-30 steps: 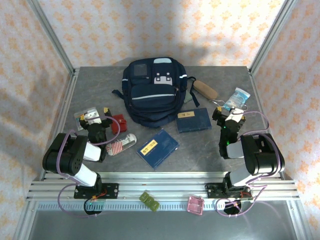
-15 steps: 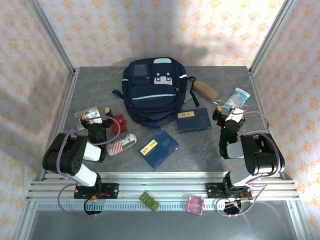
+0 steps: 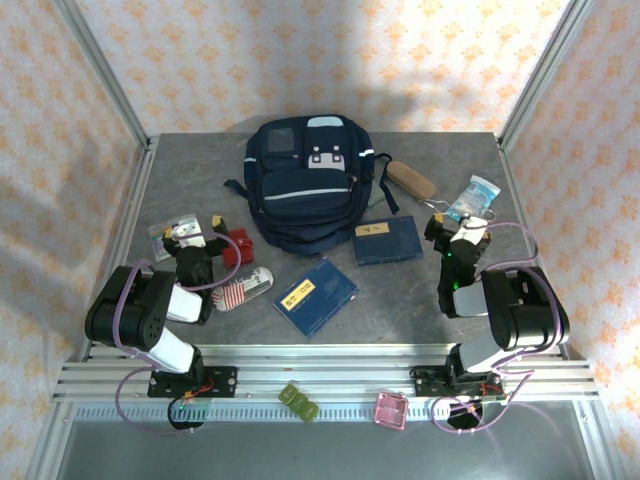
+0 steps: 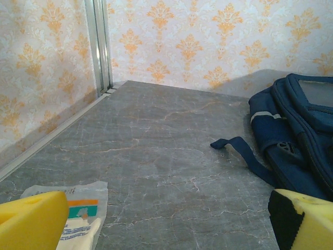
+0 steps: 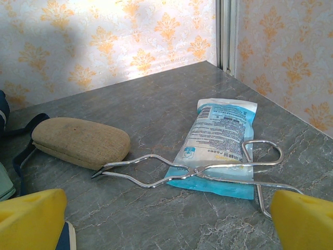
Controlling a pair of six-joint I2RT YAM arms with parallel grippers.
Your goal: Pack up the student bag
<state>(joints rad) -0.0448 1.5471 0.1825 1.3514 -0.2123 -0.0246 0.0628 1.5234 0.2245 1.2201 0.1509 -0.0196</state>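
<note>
On the bench (image 3: 400, 300), a navy book (image 3: 316, 296) lies at 6 o'clock. At 9 o'clock the left fingers (image 4: 31, 221) stand wide apart, holding nothing. At 3 o'clock the right fingers (image 5: 31, 216) are equally wide and empty. Beyond them, metal tongs (image 5: 193, 170) lie across a blue packet (image 5: 221, 130). The student bag (image 3: 305, 185) lies at 12 o'clock.
</note>
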